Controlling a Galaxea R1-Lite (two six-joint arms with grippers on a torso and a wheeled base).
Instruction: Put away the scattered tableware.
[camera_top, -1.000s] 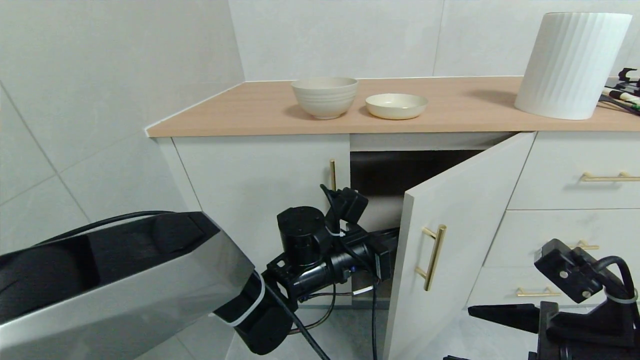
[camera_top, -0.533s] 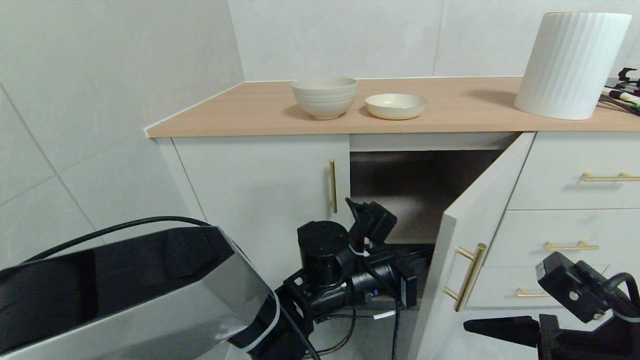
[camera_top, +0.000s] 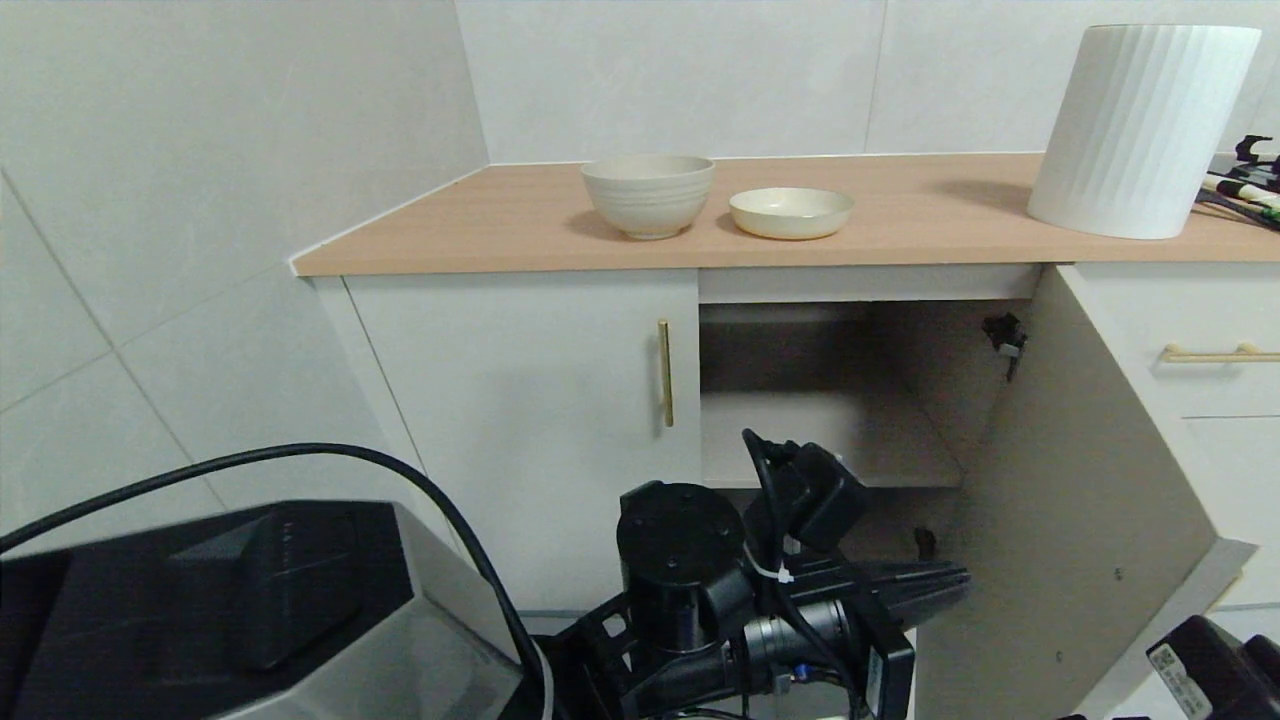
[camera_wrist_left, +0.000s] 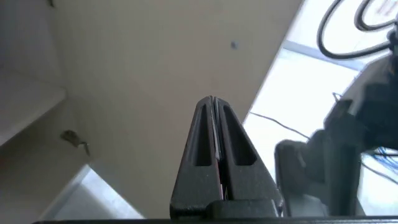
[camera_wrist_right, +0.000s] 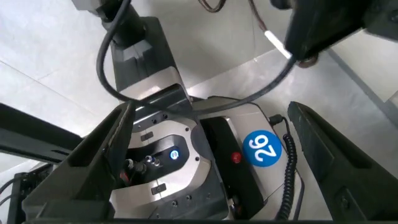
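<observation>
A ribbed cream bowl (camera_top: 648, 193) and a shallow cream dish (camera_top: 791, 212) stand side by side on the wooden countertop (camera_top: 480, 225). Below them the right cabinet door (camera_top: 1080, 480) hangs wide open, baring an inner shelf (camera_top: 820, 440). My left gripper (camera_top: 950, 582) is low in front of the opening, shut with nothing in it, its tips at the door's inner face. In the left wrist view the left gripper (camera_wrist_left: 212, 106) has its fingers pressed together before the beige door panel (camera_wrist_left: 155, 56). My right gripper (camera_wrist_right: 211, 112) is open and empty, low at the right.
A tall white ribbed container (camera_top: 1140, 130) stands at the counter's right, with dark utensils (camera_top: 1245, 185) beside it. The left cabinet door (camera_top: 520, 400) is closed, with a brass handle (camera_top: 665, 372). Drawers with brass handles (camera_top: 1220, 353) lie behind the open door.
The cabinet door has swung from partly open to wide open. My left gripper moved right along with it. The right arm shifted toward the bottom right corner.
</observation>
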